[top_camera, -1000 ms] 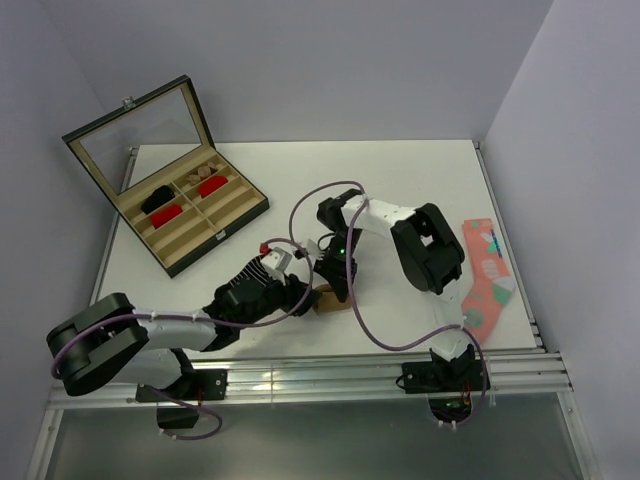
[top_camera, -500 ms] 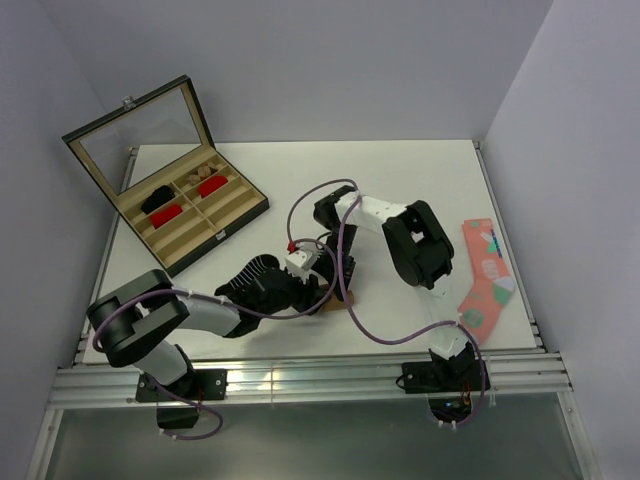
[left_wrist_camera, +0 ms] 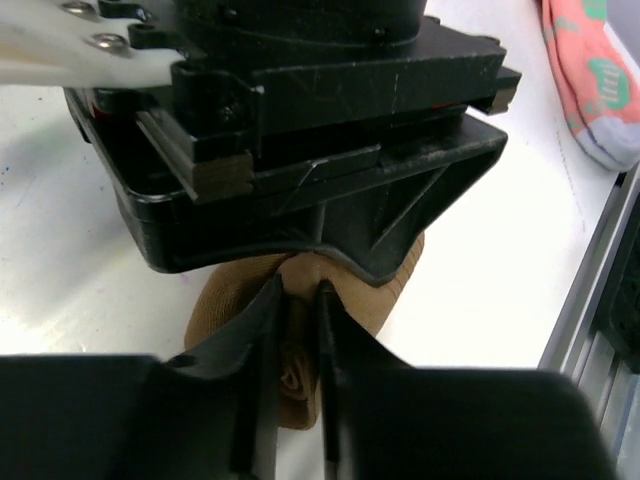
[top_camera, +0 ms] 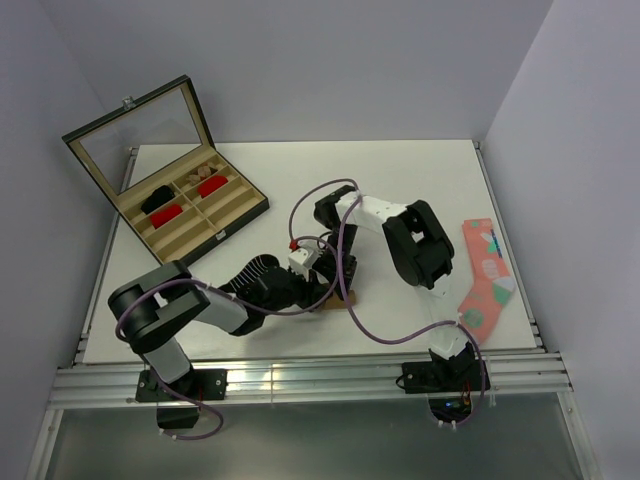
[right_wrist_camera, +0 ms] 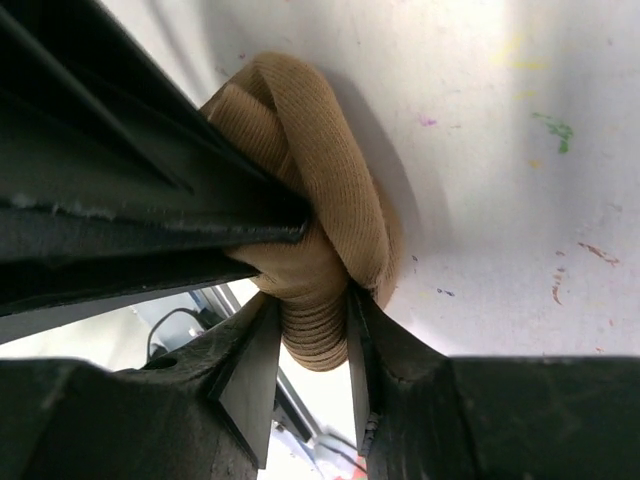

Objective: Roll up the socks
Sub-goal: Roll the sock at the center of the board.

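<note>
The tan sock [top_camera: 336,299] lies bunched into a roll near the table's front middle. My left gripper [left_wrist_camera: 297,335] is shut on a fold of it, fabric pinched between its narrow jaws. My right gripper [right_wrist_camera: 308,365] comes from the opposite side with its fingers [right_wrist_camera: 256,375] closed round the ribbed end of the tan sock [right_wrist_camera: 318,250]. The two grippers meet over the tan sock and cover most of it from above [top_camera: 326,280]. The black striped sock [top_camera: 252,272] lies on the table just left of them, partly under my left arm.
An open wooden box [top_camera: 190,215] with a raised glass lid stands at the back left, holding red and black bundles. A coral-pink patterned sock [top_camera: 486,275] lies along the right edge. A metal rail [top_camera: 320,375] runs along the near edge.
My left arm has swung its gripper right onto the tan sock and narrowed its jaws on the fabric. The right gripper has stayed on the roll.
</note>
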Robot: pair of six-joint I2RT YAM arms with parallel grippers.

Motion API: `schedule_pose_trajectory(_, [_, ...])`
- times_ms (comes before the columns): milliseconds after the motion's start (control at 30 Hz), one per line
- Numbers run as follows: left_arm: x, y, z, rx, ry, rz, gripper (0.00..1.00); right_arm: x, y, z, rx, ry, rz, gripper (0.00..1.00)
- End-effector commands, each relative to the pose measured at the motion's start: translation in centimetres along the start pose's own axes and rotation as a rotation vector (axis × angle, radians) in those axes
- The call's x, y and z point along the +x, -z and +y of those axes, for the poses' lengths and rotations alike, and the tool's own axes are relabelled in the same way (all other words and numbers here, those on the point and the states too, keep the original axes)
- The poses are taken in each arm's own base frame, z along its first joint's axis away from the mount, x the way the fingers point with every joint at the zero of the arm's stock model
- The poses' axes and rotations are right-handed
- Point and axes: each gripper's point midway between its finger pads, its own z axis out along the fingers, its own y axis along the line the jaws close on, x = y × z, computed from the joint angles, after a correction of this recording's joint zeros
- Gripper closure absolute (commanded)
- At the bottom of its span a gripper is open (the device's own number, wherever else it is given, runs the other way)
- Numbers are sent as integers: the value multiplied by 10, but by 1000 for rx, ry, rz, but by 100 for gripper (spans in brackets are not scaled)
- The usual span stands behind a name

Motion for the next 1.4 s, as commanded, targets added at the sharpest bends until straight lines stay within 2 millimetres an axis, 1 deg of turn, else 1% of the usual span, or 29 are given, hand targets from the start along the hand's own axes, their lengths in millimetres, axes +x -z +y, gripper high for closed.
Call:
schedule_pose_trajectory(0, [24,-1,5,-8,46,66,84,-17,-11,-50,170,60,-42,62])
schedule_pose_trajectory(33, [28,-1,5,-3,52,76,87,-19,-11,-50,172,58,-50,62])
schedule_pose_trajectory(67, [31,0,6,-5,59,83,92,-18,-12,-50,172,53,-53,61])
schedule_pose_trajectory(167, [39,0,8,-12,79,106,100,-20,-11,-50,187,42,-76,59])
schedule_pose_trajectory(333, [55,0,12,-24,103,159,100,-25,-8,-50,204,46,-119,53])
schedule_pose_trajectory(433, [66,-2,15,-32,104,207,100,-29,-1,-49,213,51,-149,50])
schedule_pose_trajectory(467, [66,-4,16,-35,104,212,100,-28,1,-51,220,46,-160,50])
schedule_pose_trajectory(500, [72,-3,19,-48,104,238,100,-31,6,-52,236,52,-180,48])
schedule_pose_trajectory(567, [72,-6,18,-43,103,246,100,-32,13,-54,241,52,-209,47])
schedule_pose_trajectory(633, [77,-6,20,-54,103,269,100,-34,18,-55,238,52,-228,46])
schedule_pose_trajectory(767, [80,-9,24,-66,113,295,100,-36,26,-52,204,53,-266,43])
schedule_pose_trajectory(867, [84,-11,26,-77,120,316,100,-34,30,-49,156,43,-286,42])
schedule_pose_trajectory(967, [88,-12,27,-79,127,341,100,-32,34,-52,145,35,-306,40])
schedule_pose_trajectory(1200, [97,-17,30,-75,138,395,100,-33,28,-57,120,6,-305,39])
schedule_pose_trajectory(1367, [95,-21,32,-87,147,400,100,-29,19,-61,108,-44,-283,39])
